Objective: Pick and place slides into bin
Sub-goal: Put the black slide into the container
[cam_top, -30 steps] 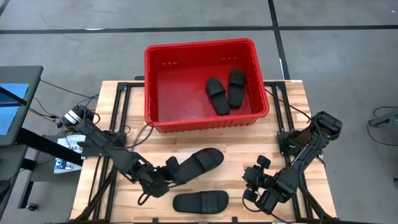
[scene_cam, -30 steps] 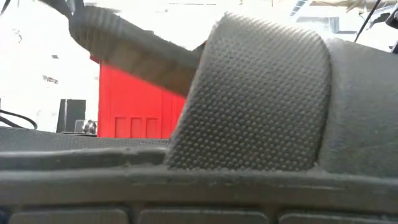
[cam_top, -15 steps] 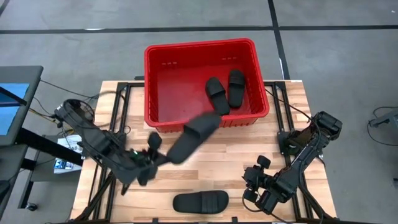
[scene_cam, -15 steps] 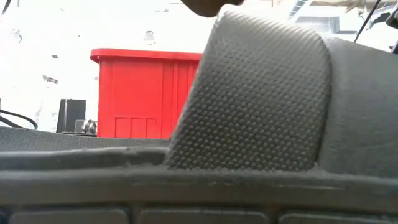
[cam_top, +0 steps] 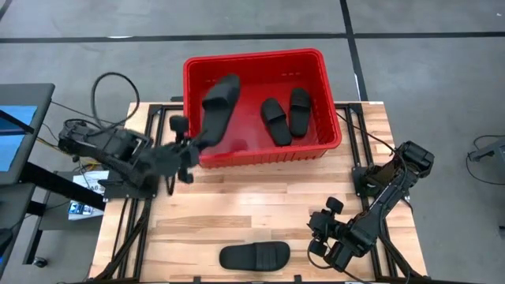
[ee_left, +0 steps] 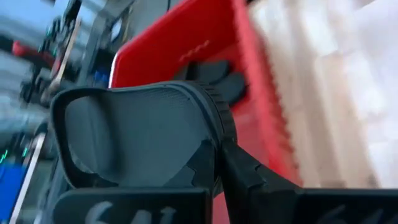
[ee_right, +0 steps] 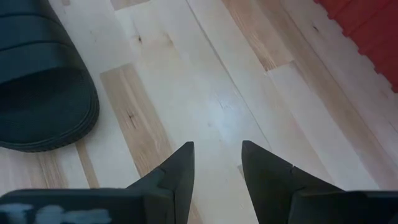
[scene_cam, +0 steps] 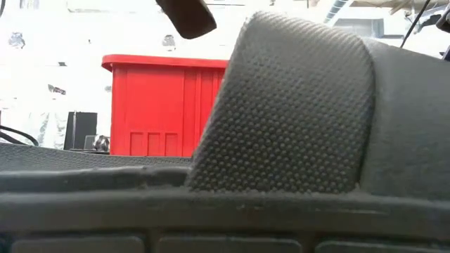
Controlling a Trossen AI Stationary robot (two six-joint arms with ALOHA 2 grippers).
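My left gripper point(cam_top: 193, 143) is shut on a black slide point(cam_top: 218, 104), held up over the left part of the red bin point(cam_top: 254, 60). Two more slides point(cam_top: 286, 114) lie side by side on the bin's floor at the right. A further slide point(cam_top: 254, 256) lies flat on the table near its near edge; it fills the low view point(scene_cam: 295, 112) and shows in the right wrist view point(ee_right: 43, 99). My right gripper point(ee_right: 216, 163) is open and empty, low over the table's near right part, to the right of that slide. My left gripper pinches the slide's end nearest the table's left edge point(ee_left: 211, 155) between its two fingers, coming level from the left. The slide is lifted clear and slants up from the fingers over the bin's near left wall, its free end point(cam_top: 226, 83) above the bin's inside.
The bin stands at the table's far edge, overhanging it. Bare wooden tabletop point(cam_top: 260, 197) lies between the bin and the near slide. Cables point(cam_top: 110, 79) loop at the left arm's base.
My left gripper has carried its slide from low over the table's near middle up and toward the far edge, and has swung it so that the slide now slants up over the bin's left part. The slide on the table has stayed put.
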